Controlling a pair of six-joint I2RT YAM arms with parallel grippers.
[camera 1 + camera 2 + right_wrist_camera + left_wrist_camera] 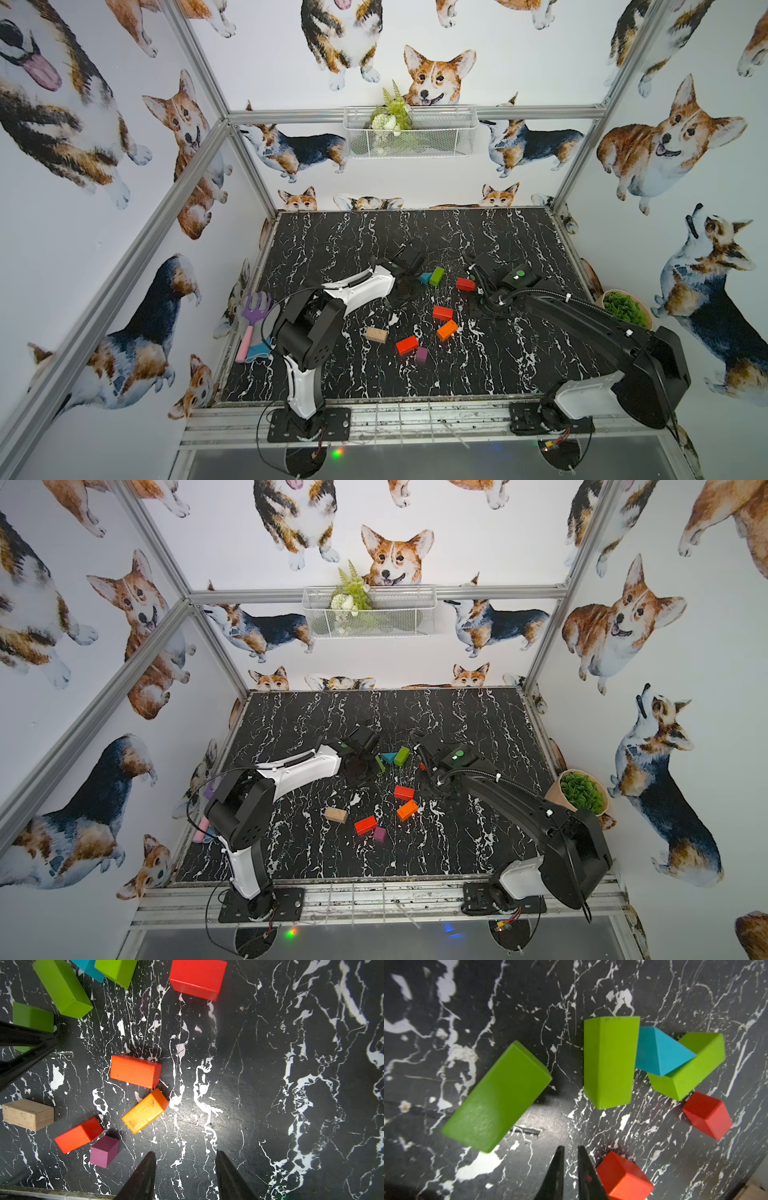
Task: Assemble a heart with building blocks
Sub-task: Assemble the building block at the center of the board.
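1. While the left gripper (pixel 569 1159) hangs over the black table (pixel 478 374), its two fingers sit almost pressed together and pinch nothing.
2. Three green bricks (pixel 610 1061) and a teal triangle (pixel 658 1051) lie close together just past it.
3. Over bare table, the right gripper (pixel 185 1167) is spread apart and empty.
4. Red bricks (pixel 135 1071), an orange brick (pixel 145 1110), a beige brick (pixel 28 1114) and a purple cube (pixel 104 1152) lie loose, so no heart is made yet.

Black marble table (pixel 332 232) bears scattered building blocks (pixel 443 312).
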